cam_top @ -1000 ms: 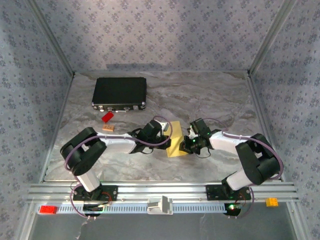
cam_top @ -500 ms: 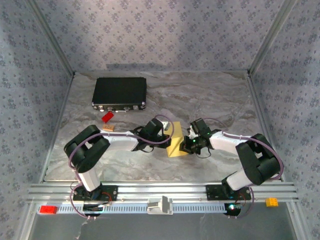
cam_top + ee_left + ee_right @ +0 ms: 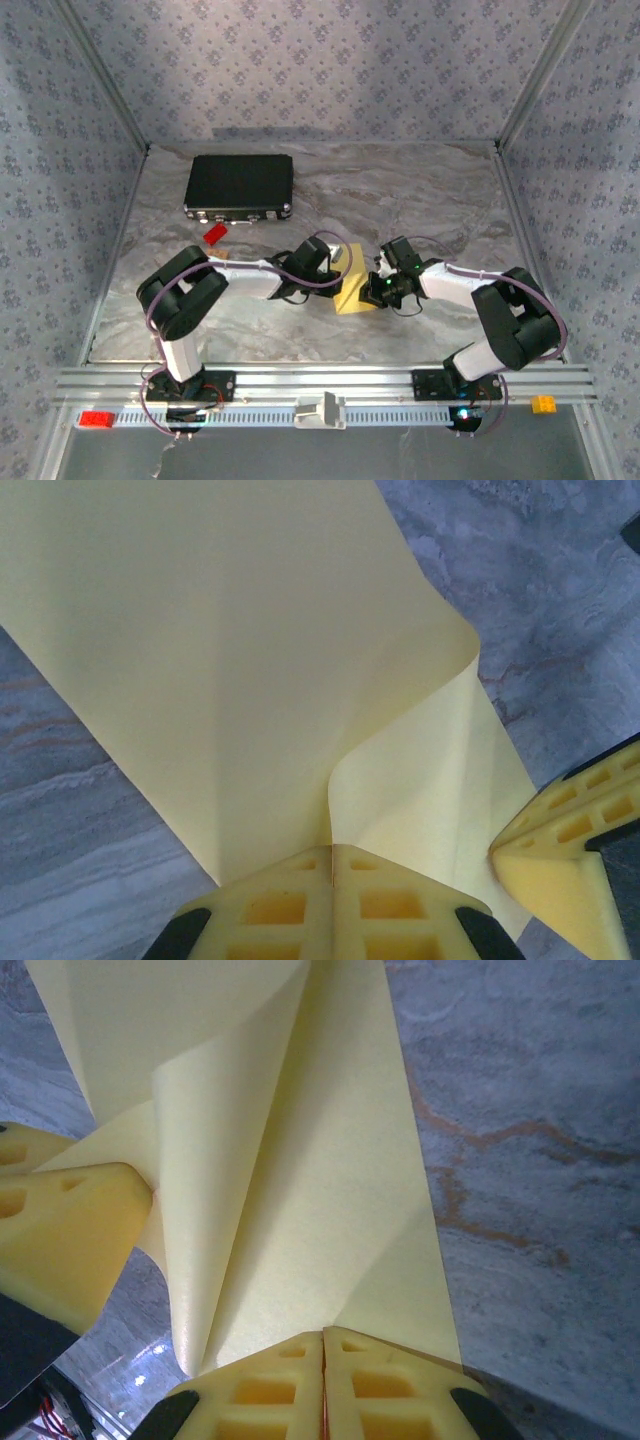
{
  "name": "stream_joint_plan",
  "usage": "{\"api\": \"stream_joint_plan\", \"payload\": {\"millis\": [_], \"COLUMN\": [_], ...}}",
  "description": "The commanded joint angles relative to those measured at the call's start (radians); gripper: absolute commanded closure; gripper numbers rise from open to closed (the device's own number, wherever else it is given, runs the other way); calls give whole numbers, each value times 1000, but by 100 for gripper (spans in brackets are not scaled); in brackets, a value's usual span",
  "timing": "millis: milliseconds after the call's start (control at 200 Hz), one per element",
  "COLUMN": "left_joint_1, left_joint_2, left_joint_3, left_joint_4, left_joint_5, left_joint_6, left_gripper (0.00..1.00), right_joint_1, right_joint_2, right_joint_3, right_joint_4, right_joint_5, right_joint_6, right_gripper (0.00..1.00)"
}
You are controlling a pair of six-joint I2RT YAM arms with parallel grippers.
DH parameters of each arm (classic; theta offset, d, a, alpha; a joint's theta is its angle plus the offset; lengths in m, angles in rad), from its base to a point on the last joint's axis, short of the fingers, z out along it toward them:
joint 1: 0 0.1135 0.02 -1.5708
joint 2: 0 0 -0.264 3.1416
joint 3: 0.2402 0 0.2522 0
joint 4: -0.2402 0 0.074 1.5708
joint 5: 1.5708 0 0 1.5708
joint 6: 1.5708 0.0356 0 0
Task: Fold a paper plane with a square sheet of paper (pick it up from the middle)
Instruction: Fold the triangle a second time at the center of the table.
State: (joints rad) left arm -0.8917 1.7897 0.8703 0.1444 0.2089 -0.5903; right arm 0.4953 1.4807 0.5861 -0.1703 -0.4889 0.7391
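L gripper [image 3: 333, 868]: pads pinched tight on the edge of the pale-yellow sheet [image 3: 230, 650], right at a crease where a flap curls up.
R gripper [image 3: 323, 1350]: clamped on the sheet's edge too, from the opposite side (paper sandwiched btwn pads).
Sheet: partly folded, mid-table [image 3: 420, 200], held btwn both grippers; one loose flap bows over.
Spacing: grippers close together.
Bkgd: black case [image 3: 238, 185] far left, red brick [image 3: 214, 234] just in front of it, both well apart from the sheet.

We identify the left arm [image 3: 245, 281] and right arm [image 3: 455, 282]: black joints, white links, purple cables [image 3: 148, 312]. Left hand [image 3: 333, 852] and right hand [image 3: 322, 1334]: yellow grid-pocketed fingers [image 3: 270, 908].
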Motion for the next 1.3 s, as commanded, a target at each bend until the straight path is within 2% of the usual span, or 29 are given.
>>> {"api": "stream_joint_plan", "payload": {"millis": [0,550,1294], "left_joint_1": [6,11,16], "left_joint_2": [8,10,8], "left_joint_3": [24,20,22], "left_joint_4": [-19,-17,29], "left_joint_5": [-14,-18,30], "left_joint_6": [24,28,21], "left_gripper": [96,96,95], "right_joint_1": [-10,-18,-23], "right_joint_2": [-2,-5,-7], "right_joint_3": [1,-2,-5], "right_joint_4": [-75,-75,-66], "right_joint_5": [23,13,6], "right_joint_6": [-23,-25,-23], "right_gripper": [91,91,91]}}
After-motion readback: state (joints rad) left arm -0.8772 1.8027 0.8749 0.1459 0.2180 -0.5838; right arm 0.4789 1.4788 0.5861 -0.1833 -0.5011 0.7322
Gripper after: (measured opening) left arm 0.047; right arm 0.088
